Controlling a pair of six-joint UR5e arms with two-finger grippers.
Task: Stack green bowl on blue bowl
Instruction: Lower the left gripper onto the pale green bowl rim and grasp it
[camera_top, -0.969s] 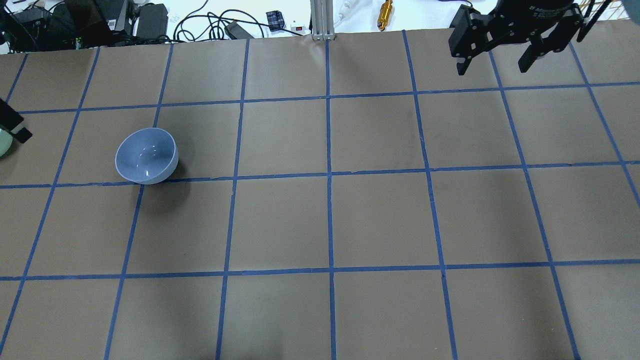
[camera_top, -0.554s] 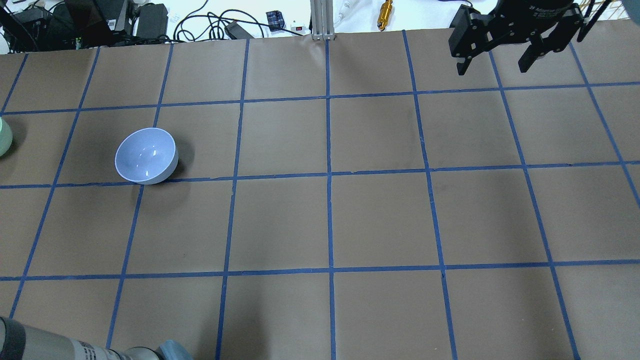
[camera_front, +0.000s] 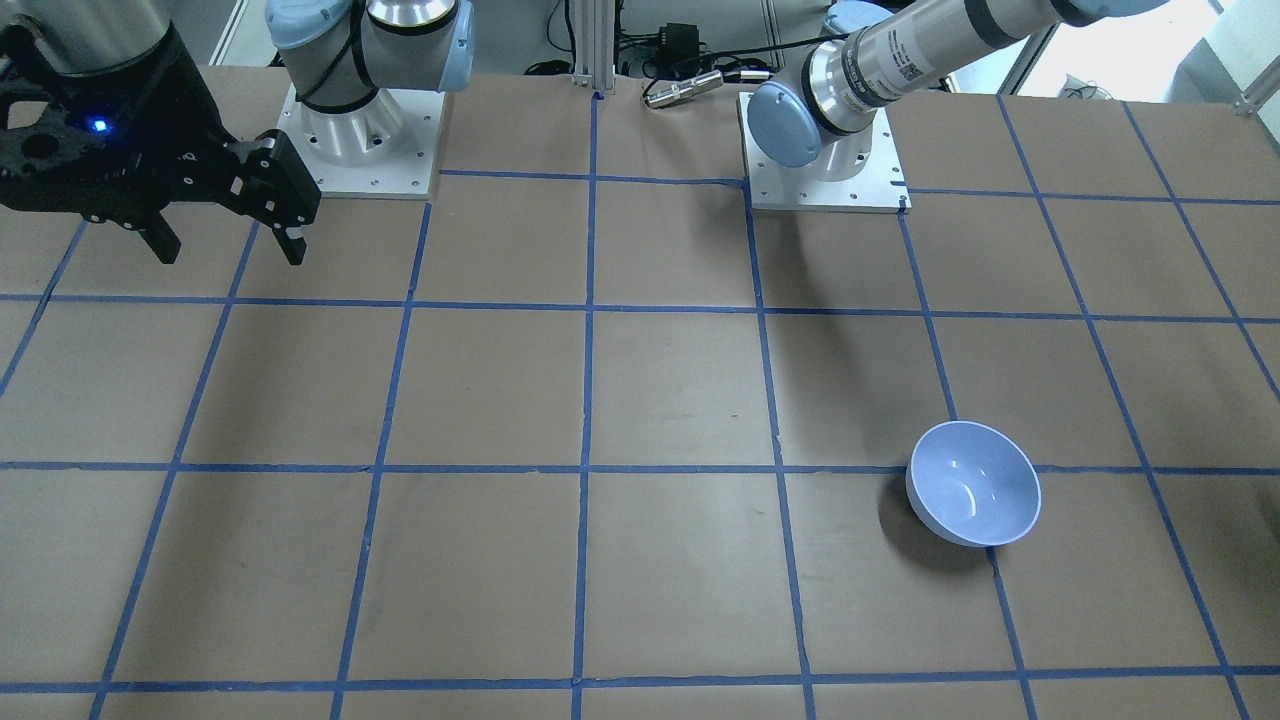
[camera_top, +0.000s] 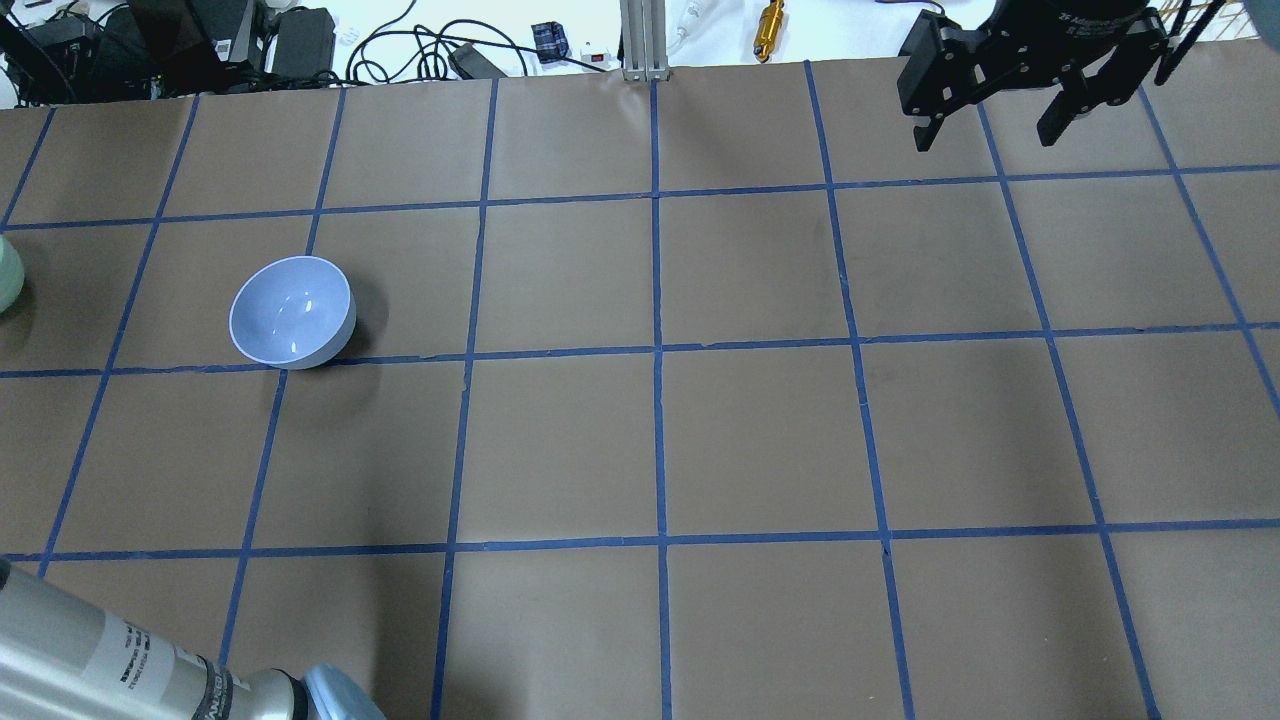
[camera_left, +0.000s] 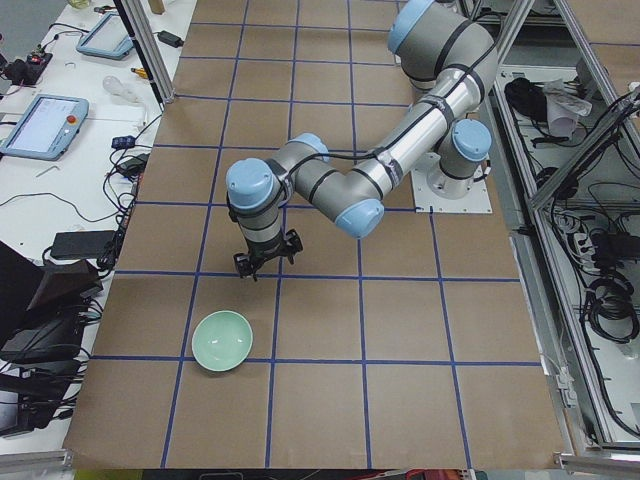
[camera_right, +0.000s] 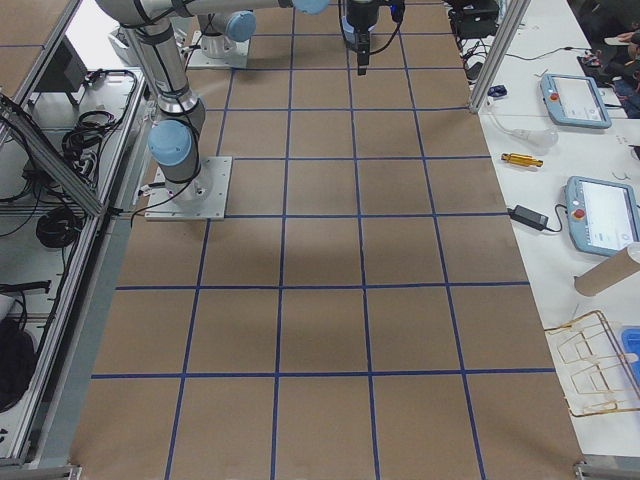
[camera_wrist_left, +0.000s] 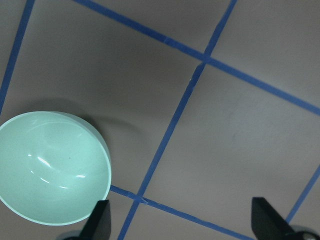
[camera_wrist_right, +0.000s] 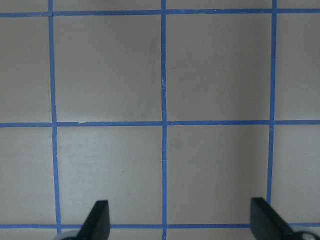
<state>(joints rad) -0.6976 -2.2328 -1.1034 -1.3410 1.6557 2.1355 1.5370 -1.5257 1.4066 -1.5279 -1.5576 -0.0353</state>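
Observation:
The green bowl (camera_wrist_left: 50, 167) stands upright and empty on the table, at the lower left of the left wrist view. It also shows in the exterior left view (camera_left: 222, 341) and as a sliver at the overhead view's left edge (camera_top: 5, 275). My left gripper (camera_wrist_left: 182, 227) is open and empty, above the table beside the green bowl and apart from it (camera_left: 262, 265). The blue bowl (camera_top: 292, 312) stands upright and empty, a grid square from the green one (camera_front: 973, 483). My right gripper (camera_top: 990, 120) is open and empty, high over the far right corner (camera_wrist_right: 181, 225).
The table (camera_top: 660, 440) is brown paper with a blue tape grid. The left arm's forearm (camera_top: 100, 660) crosses the overhead view's bottom left corner. Cables and tools (camera_top: 420, 45) lie beyond the far edge. The arm bases (camera_front: 360, 140) stand at the robot's side.
The left gripper's finger has left the overhead view's left edge, and the left forearm has come in at the bottom left corner. The bowls and the right arm have not moved.

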